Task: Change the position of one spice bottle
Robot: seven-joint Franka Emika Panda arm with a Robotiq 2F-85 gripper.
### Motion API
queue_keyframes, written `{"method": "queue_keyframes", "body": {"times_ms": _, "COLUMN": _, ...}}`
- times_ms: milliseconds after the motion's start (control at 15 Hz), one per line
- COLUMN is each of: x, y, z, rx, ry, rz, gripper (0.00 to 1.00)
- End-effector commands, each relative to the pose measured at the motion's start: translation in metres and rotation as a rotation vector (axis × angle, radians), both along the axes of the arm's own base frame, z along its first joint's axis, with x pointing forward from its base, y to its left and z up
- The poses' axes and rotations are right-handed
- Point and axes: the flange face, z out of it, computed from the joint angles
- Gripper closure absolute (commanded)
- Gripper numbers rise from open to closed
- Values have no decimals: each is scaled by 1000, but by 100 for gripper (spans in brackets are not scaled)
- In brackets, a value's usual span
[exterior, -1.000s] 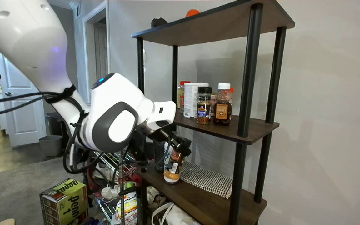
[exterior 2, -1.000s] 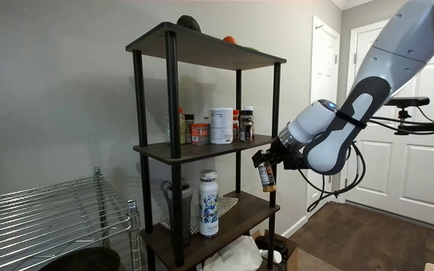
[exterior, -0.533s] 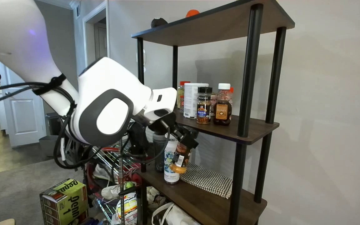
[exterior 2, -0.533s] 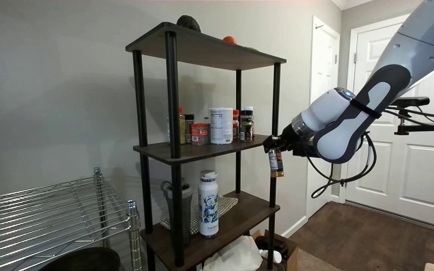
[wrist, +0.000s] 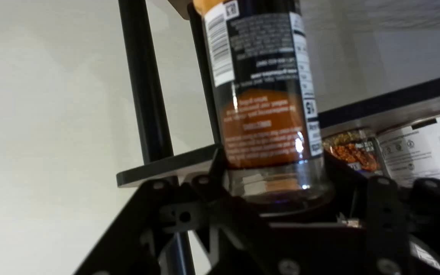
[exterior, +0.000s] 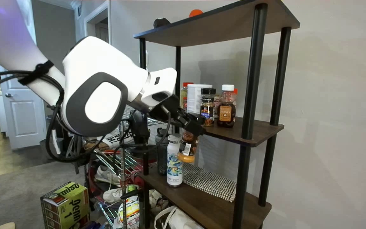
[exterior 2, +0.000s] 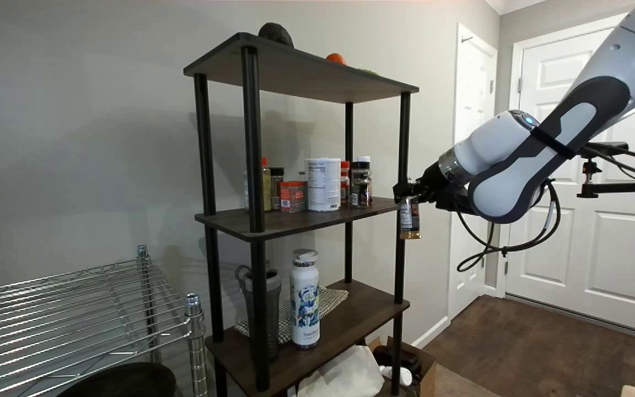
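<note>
The gripper (exterior: pixel 196 124) had its fingers clamped on the upper end of the spice bottle (exterior: pixel 188 146), which hung slightly tilted in front of the shelf rack (exterior: pixel 254 73). Farther back, a honey bottle (exterior: pixel 226 107) and a white canister (exterior: pixel 197 98) stood on the middle shelf (exterior: pixel 264 128).

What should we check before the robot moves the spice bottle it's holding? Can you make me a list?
1. Spice bottle held: ok, the gripper grips its upper end.
2. Spice bottle upright: ok, nearly; orange end down, slightly leaning in an exterior view.
3. High enough for the middle shelf, if that's next: not ok, its lower end hangs below it.
4. Honey bottle standing: ok, upright on that shelf.
5. Spice bottle closed tight: cannot tell, the gripper hides most of its top.
</note>
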Motion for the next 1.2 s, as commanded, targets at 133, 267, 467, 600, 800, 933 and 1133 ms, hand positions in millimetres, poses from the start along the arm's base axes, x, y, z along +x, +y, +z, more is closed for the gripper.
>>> {"method": "queue_keyframes", "body": {"times_ms": 133, "x": -18, "y": 12, "z": 37, "rx": 2, "ry": -88, "rz": 25, "gripper": 67}}
{"method": "queue_keyframes", "body": {"times_ms": 267, "x": -21, "y": 15, "z": 47, "rx": 0, "ry": -112, "rz": 34, "gripper": 67}}
{"method": "queue_keyframes", "body": {"times_ms": 467, "x": -23, "y": 18, "z": 62, "rx": -10, "ry": -145, "rz": 40, "gripper": 67}}
{"method": "queue_keyframes", "body": {"times_ms": 600, "x": -24, "y": 21, "z": 71, "rx": -12, "ry": -165, "rz": 42, "gripper": 67}}
{"method": "queue_keyframes", "body": {"times_ms": 800, "x": -23, "y": 24, "z": 82, "rx": -14, "ry": -187, "rz": 36, "gripper": 67}}
{"method": "queue_keyframes", "body": {"times_ms": 933, "x": -19, "y": 25, "z": 89, "rx": 0, "ry": -203, "rz": 17, "gripper": 67}}
{"method": "queue_keyframes", "body": {"times_ms": 1133, "x": -10, "y": 31, "z": 96, "rx": 15, "ry": -220, "rz": -7, "gripper": 67}}
